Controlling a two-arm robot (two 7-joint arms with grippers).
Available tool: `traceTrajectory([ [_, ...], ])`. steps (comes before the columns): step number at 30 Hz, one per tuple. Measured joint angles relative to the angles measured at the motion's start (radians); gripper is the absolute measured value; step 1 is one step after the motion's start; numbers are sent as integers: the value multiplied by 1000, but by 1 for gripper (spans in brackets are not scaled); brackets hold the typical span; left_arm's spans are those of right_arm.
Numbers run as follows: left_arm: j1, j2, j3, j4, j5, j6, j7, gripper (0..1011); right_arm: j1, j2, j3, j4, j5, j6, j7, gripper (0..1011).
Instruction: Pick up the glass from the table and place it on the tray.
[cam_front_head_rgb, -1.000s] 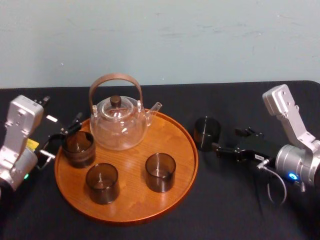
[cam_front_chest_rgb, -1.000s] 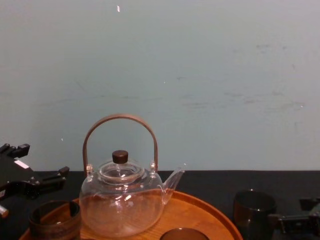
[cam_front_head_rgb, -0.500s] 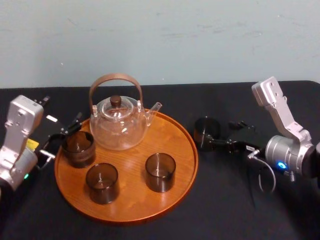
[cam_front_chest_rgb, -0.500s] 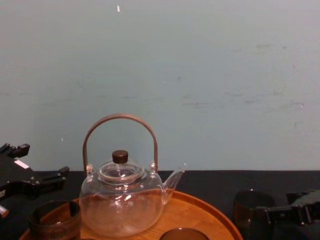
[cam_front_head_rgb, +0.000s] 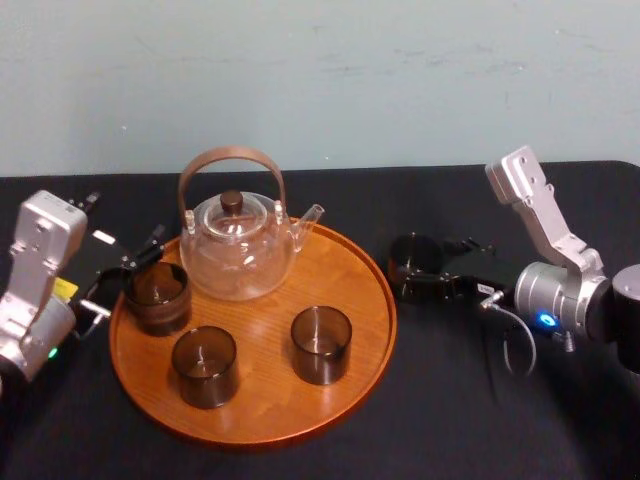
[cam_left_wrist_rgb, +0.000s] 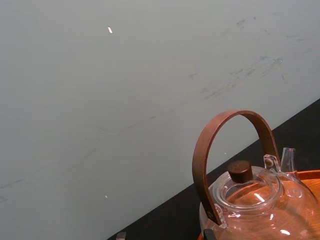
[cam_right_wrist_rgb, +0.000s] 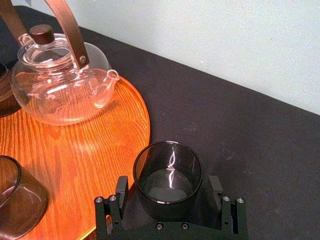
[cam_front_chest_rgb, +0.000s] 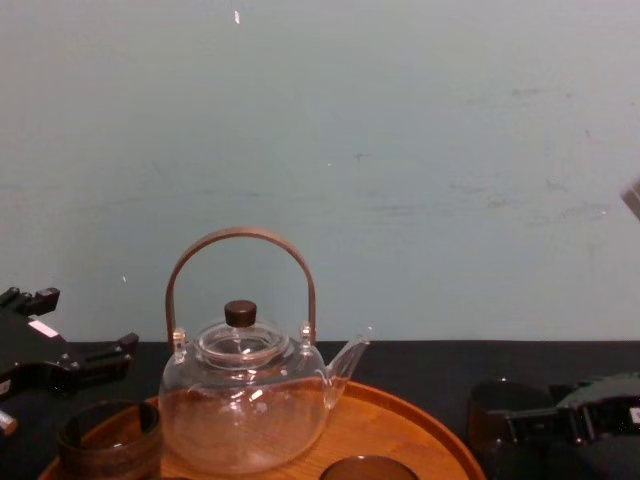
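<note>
A dark smoked glass (cam_front_head_rgb: 411, 258) stands upright on the black table (cam_front_head_rgb: 450, 400), just right of the round wooden tray (cam_front_head_rgb: 270, 395). My right gripper (cam_front_head_rgb: 428, 267) is open and reaches in from the right, one finger on each side of the glass. In the right wrist view the glass (cam_right_wrist_rgb: 168, 177) sits between the fingers (cam_right_wrist_rgb: 121, 189) with a small gap on both sides, close to the tray's rim (cam_right_wrist_rgb: 142, 125). In the chest view, glass (cam_front_chest_rgb: 503, 412) and right gripper (cam_front_chest_rgb: 545, 420) show at the lower right. My left gripper (cam_front_head_rgb: 125, 272) rests open at the tray's left edge.
A clear glass teapot (cam_front_head_rgb: 238, 243) with a brown hoop handle stands at the back of the tray. Three more dark glasses (cam_front_head_rgb: 320, 343) rest on the tray, one (cam_front_head_rgb: 157, 295) right in front of the left gripper. A pale wall rises behind the table.
My right gripper has moved left to the glass and now straddles it. The glass, the left arm and the things on the tray have not moved.
</note>
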Motion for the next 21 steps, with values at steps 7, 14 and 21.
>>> traceTrajectory([
  [7,0,0,0,0,0,0,0,1001,26,-19,-4,37,-5,0,6,1002],
  [14,0,0,0,0,0,0,0,1001,44,-30,-8,61,-11,-3,12,1002],
  [21,0,0,0,0,0,0,0,1001,58,-40,-14,81,-17,-6,20,1002],
])
